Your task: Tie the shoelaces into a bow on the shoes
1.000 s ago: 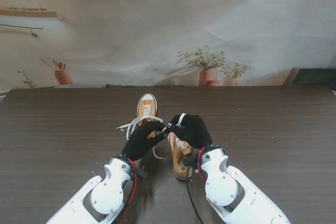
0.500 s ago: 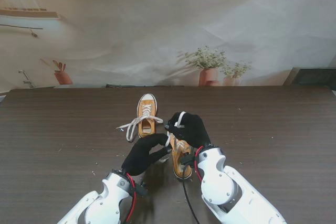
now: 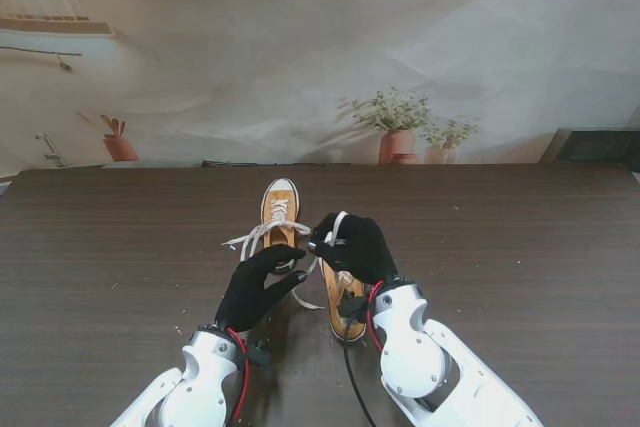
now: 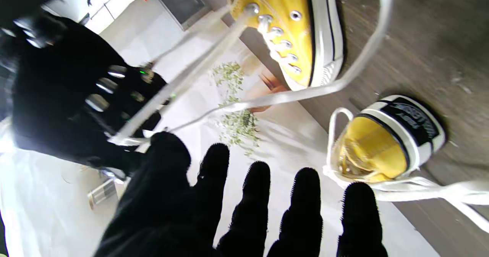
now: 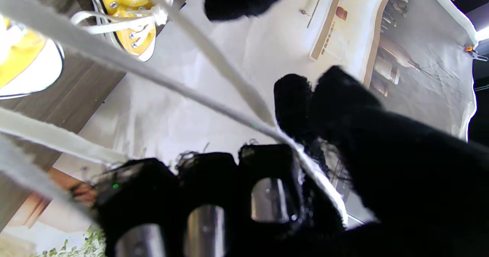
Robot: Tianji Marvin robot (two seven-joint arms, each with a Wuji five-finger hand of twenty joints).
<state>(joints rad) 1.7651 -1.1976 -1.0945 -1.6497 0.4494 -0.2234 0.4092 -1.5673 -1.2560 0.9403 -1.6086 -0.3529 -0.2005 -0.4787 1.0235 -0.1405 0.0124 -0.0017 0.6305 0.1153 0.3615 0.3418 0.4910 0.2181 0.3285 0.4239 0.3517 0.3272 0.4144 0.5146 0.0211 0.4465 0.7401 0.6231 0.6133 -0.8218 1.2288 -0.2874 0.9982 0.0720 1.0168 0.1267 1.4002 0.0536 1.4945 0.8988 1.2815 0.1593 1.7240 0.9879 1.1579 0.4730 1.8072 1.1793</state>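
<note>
Meanwhile, the left hand (image 3: 262,285) reaches forward from its white forearm with fingers (image 4: 256,196) spread and straight, holding nothing, its tips just short of the far shoe (image 3: 279,217). Beside it, the right hand (image 3: 352,247) hovers curled over the near shoe (image 3: 346,305), its thumb and fingers (image 5: 267,184) pinched on a white shoelace (image 5: 214,96) that runs taut from the grip back toward the eyelets.

Both yellow canvas sneakers rest on the dark wood surface (image 3: 520,247), toes pointing away from me, the far one to the left of the near one. A black heel patch (image 4: 412,119) on one shoe carries white lettering, too blurred to read.

From the left wrist view, two strands of lace (image 4: 198,66) stretch from the laced shoe to the right hand, passing just beyond the open left fingertips without touching them. Loose lace ends (image 3: 245,243) trail on the surface to the left of the far shoe.
</note>
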